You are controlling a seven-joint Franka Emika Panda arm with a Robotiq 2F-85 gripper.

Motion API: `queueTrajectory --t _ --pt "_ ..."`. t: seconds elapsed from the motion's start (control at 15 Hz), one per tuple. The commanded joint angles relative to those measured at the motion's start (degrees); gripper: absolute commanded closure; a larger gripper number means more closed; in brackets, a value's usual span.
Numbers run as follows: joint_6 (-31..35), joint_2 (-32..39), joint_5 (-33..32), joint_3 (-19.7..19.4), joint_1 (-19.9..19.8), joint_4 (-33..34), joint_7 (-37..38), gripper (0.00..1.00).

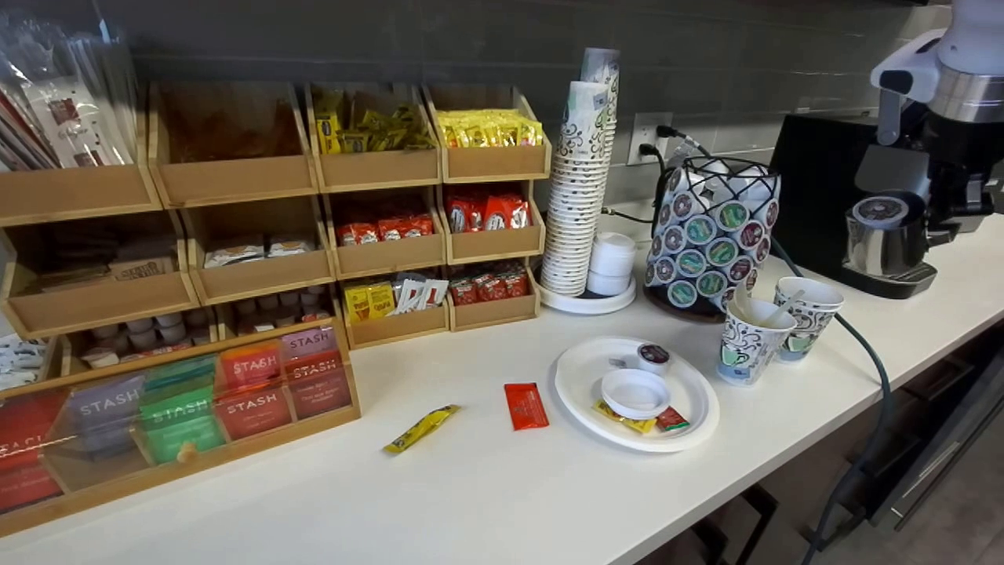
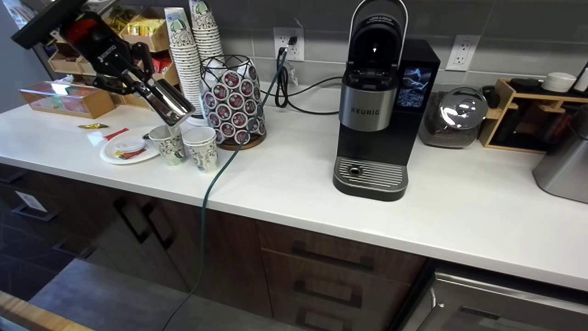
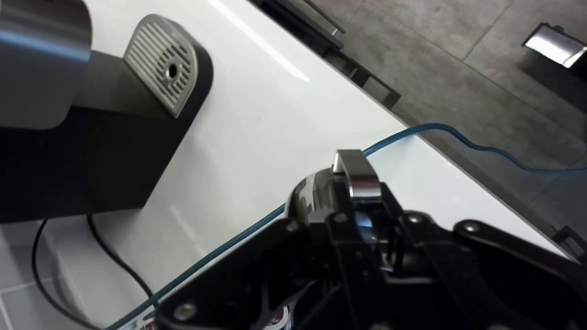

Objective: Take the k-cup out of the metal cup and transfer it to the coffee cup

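Both exterior views look down on my counter (image 1: 471, 502) twd far wall (image 2: 326, 46), w/ pod rack (image 1: 710, 243) shared; wrist view, v. close, looks past my gripper (image 3: 364, 220).

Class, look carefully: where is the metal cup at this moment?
The metal cup is in the gripper, at upper left in an exterior view, seen just above the paper cups beside the plate. A k-cup shows at its mouth.

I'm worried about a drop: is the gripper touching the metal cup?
Touching. In an exterior view the metal cup is held up, tilted; the wrist view shows the gripper clamped onto its handle.
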Motion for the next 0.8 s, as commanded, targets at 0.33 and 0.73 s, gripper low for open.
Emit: queueTrajectory --t 0.33,0.73 --pt "-2.74 9.95 -27.47 1.39 2.41 3.33 9.46 0.96" --pt "-8.97 16.29 -35.51 0.95 3.51 4.71 9.99 0.96"
